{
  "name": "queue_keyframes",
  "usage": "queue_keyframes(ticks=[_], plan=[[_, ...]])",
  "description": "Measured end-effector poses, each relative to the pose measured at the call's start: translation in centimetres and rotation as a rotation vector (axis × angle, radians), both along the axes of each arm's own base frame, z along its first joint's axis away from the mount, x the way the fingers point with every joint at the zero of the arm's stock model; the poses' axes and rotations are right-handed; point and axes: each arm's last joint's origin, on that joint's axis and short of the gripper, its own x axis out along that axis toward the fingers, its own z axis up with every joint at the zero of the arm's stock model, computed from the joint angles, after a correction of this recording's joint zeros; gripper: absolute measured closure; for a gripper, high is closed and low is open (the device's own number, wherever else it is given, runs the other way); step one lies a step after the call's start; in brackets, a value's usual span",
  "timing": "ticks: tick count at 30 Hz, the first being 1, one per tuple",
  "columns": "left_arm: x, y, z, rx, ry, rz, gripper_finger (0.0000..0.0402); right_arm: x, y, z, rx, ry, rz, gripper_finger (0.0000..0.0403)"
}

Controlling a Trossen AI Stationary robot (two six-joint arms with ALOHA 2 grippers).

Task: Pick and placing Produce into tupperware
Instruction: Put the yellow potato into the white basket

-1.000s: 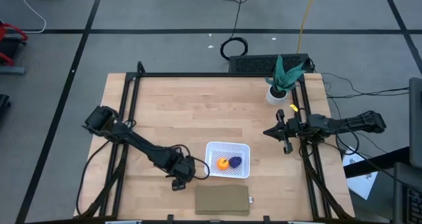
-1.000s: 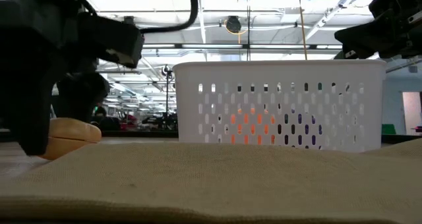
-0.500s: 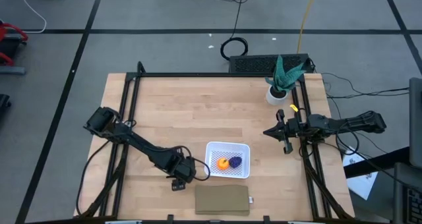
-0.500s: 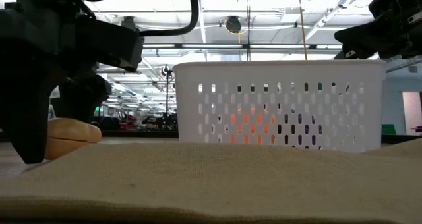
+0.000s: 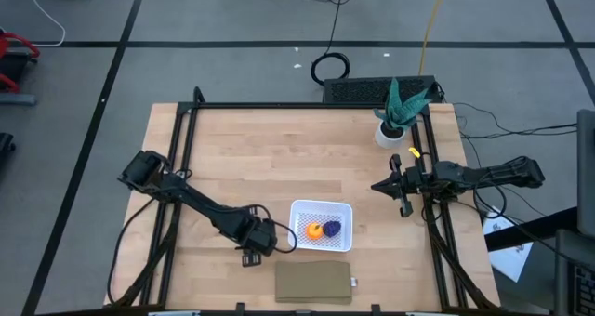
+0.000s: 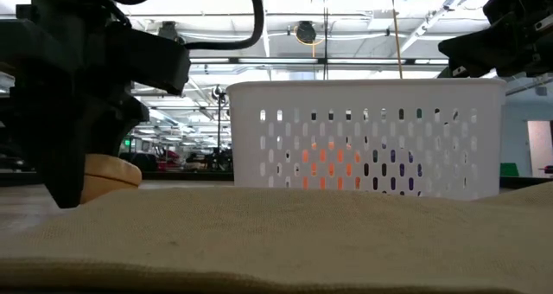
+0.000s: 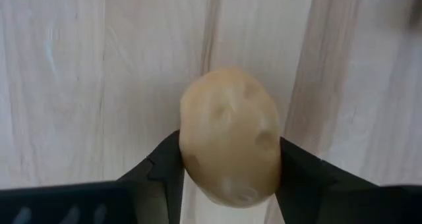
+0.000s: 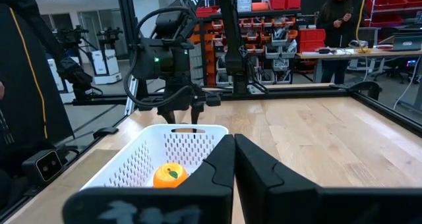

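Left gripper (image 5: 249, 253), at nine o'clock of the tupperware (image 5: 322, 226), jaws touching both sides of the tan produce (image 7: 230, 143) on the table: last piece outstanding. Orange piece (image 5: 314, 230) and purple piece (image 5: 333, 228) lie inside. Right gripper (image 5: 395, 188), at two o'clock, closed, idle.

A green potted plant (image 5: 396, 114) stands at the table's far corner (a brown cloth rectangle (image 5: 314, 283) lies at the near edge).

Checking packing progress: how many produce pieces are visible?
3: orange piece and purple piece in the white container; tan piece on the table between the left gripper fingers.
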Motion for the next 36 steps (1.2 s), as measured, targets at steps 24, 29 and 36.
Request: queue_keyframes(ticks=[24,29,36], plan=[[2.2,-1.7,9.3,0.066,0.014,-0.134,0.0224,0.0,0.0,0.0,-0.001,0.005,0.0,0.0403],[2.4,-1.7,11.6,0.088,0.004,-0.171,0.0228,0.0,0.0,0.0,-0.003,0.005,0.0,0.0403],[2.5,-1.7,14.2,0.109,-0.021,-0.196,0.0226,0.0,0.0,-0.1,-0.005,0.005,0.0,0.0403]])
